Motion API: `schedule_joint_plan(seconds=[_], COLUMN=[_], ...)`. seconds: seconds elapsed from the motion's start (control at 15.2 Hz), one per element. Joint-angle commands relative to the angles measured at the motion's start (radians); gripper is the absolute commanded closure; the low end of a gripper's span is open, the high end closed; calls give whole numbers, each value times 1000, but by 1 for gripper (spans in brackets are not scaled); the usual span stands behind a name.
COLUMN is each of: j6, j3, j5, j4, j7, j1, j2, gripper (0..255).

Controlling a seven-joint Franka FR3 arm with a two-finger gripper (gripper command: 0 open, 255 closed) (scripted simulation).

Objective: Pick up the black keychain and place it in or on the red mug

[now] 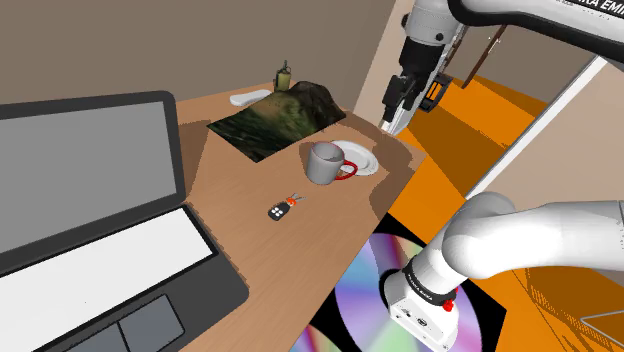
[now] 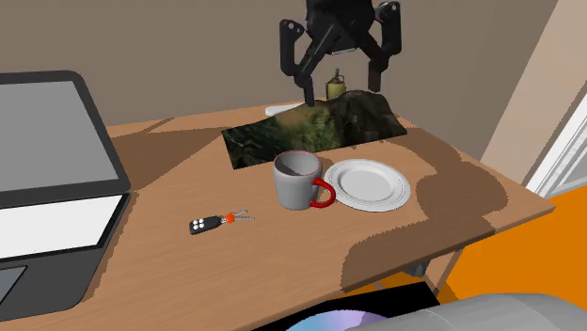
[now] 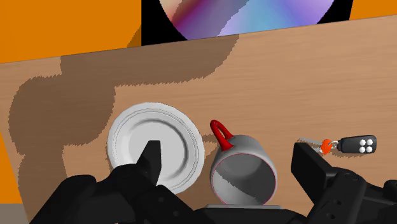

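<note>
Dark capitals "EMIK" (cut off at the picture's edge) stood on the white arm (image 1: 560, 15), up and right of the mug (image 1: 325, 162) in the shoulder view, a small label (image 1: 420, 283) down and right of the mug was too tiny to read.

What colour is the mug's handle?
Red; the handle on the grey mug shows best in the second exterior view.

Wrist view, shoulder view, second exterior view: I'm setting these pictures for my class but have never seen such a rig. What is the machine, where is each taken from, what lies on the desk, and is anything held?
The machine is a white robot arm ending in a black two-fingered pincer. The shoulder view looks from beside its base; the second exterior view comes from another camera over the desk; the wrist view looks along the pincer. On the desk lie a laptop, a grey mug with a red handle, a white plate and a black keychain. The pincer hangs open above them, holding nothing.
</note>
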Motion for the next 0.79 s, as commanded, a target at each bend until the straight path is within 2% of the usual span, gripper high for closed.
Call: schedule_joint_plan(seconds=[0.0, 0.4, 0.73], j6=[0, 141, 280], j3=[0, 98, 190], j5=[0, 106, 194], j4=[0, -148, -234], j7=[0, 189, 343], j1=[0, 11, 26], j2=[0, -18, 16], gripper=[0, 0, 0])
